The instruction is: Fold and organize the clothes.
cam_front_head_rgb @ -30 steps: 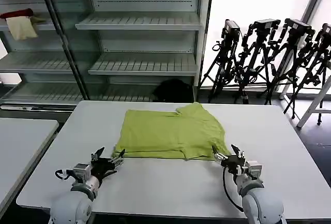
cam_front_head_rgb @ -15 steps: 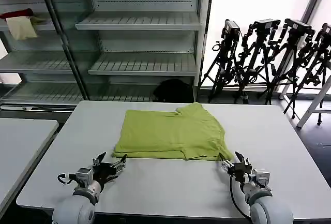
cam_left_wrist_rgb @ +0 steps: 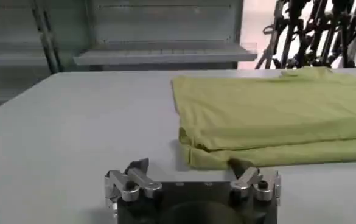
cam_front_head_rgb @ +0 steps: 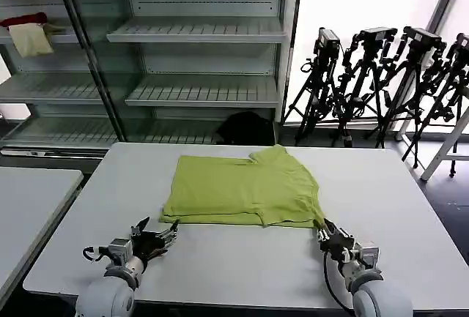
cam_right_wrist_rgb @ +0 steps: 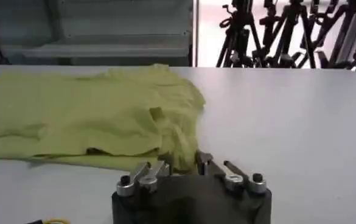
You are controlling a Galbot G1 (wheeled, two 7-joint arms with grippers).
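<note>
A lime-green T-shirt (cam_front_head_rgb: 242, 189) lies folded flat in the middle of the white table (cam_front_head_rgb: 242, 266). My left gripper (cam_front_head_rgb: 157, 233) rests low on the table at the shirt's near left corner and stands open. In the left wrist view (cam_left_wrist_rgb: 188, 165) one fingertip (cam_left_wrist_rgb: 238, 166) touches the folded edge of the T-shirt (cam_left_wrist_rgb: 269, 115), while the other rests on bare table. My right gripper (cam_front_head_rgb: 325, 228) sits at the shirt's near right corner. In the right wrist view (cam_right_wrist_rgb: 185, 161) its fingers are drawn close with a bunch of T-shirt (cam_right_wrist_rgb: 104, 109) fabric between them.
Empty metal shelves (cam_front_head_rgb: 198, 31) stand behind the table. A red cloth (cam_front_head_rgb: 23, 19) and a cream cloth (cam_front_head_rgb: 31, 39) lie on a shelf at the upper left. Black tripods (cam_front_head_rgb: 381, 83) crowd the back right. A second table (cam_front_head_rgb: 33, 200) stands to the left.
The right gripper drew back a little and its fingers narrowed onto the shirt's near right corner. The left gripper shifted slightly towards the front edge and stayed open.
</note>
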